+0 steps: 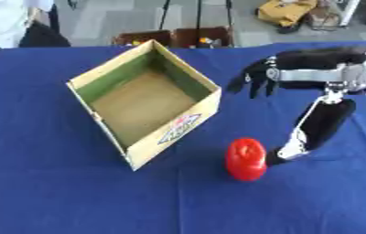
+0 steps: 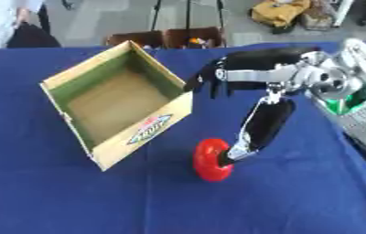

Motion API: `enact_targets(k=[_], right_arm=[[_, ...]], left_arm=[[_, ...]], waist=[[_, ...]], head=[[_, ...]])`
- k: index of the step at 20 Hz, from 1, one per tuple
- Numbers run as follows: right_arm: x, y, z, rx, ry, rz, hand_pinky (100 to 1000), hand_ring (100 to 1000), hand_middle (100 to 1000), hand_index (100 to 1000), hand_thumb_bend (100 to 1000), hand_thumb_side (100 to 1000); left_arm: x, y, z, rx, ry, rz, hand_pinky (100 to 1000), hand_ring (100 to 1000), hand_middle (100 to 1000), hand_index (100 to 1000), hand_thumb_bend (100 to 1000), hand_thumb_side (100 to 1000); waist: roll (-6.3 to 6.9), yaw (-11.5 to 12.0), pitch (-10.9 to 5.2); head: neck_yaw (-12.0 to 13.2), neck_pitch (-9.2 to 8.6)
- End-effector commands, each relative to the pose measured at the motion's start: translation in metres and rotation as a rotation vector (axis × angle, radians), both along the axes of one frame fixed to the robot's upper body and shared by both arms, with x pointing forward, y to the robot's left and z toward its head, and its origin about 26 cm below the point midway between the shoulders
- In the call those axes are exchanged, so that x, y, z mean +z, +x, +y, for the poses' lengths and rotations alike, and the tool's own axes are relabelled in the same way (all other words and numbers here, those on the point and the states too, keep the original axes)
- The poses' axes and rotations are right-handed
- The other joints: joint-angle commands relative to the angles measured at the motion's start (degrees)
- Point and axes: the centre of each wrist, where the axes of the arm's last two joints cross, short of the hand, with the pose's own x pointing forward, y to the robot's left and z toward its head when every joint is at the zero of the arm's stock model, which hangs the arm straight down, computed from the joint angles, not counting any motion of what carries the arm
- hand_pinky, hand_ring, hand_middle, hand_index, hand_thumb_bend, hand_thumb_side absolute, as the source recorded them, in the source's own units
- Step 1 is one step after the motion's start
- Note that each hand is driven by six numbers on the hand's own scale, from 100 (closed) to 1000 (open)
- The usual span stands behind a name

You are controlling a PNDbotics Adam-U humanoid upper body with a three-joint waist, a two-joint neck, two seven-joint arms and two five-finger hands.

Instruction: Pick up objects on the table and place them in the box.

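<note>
Covering pretty much the whole view is the worktop point(image 1: 50, 201), draped in a plain blue cloth that runs right to the edges.

Next biggest thing is the cardboard box point(image 1: 174, 128). It sits left of centre, turned so one corner points toward the camera. It's open on top, the inside walls look greenish, the floor is bare brown, and nothing is lying in it. There's a printed label with red and blue on the near right wall.

Then the robot's right arm point(image 2: 330, 80), coming in from the right side. The black and silver upper part runs across the worktop toward the box, and the hand's black thumb hangs down from it toward the red thing.

The right hand point(image 1: 254, 80) hangs just off the box's right corner, above the cloth, fingers pointing toward the box and a bit spread, relaxed, not wrapped around anything. It looks close to the box's rim, but I can't tell if it touches.

Smallest is the red object point(image 1: 245, 159), rounded and shiny, standing on the cloth in front of the box's near right side, outside it and a short gap away. The tip of that black thumb is right against its right side; can't say if they actually touch.
</note>
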Motion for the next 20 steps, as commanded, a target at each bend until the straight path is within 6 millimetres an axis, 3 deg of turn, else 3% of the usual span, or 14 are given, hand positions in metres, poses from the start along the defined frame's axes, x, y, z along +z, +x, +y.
enact_targets(k=[1,11,20], right_arm=[[0.0,-0.003,0.003,-0.03,-0.007,0.044,718,823,874,973,666,230],[-0.03,0.014,0.007,-0.083,-0.027,0.138,737,841,876,949,659,270],[-0.054,0.03,0.0,-0.13,-0.061,0.198,738,836,868,940,640,225]], left_arm=[[0.009,-0.003,0.001,-0.003,0.02,-0.029,640,837,817,881,100,1000],[0.008,-0.003,0.0,-0.007,0.017,-0.026,638,837,816,878,100,1000],[0.008,-0.003,0.0,-0.009,0.016,-0.024,637,837,816,877,100,1000]], waist=[[-0.95,0.05,-1.33],[-0.82,0.18,-1.07],[-0.69,0.31,-0.86]], head=[[-0.18,-0.57],[-0.45,-0.73],[-0.7,-0.82]])
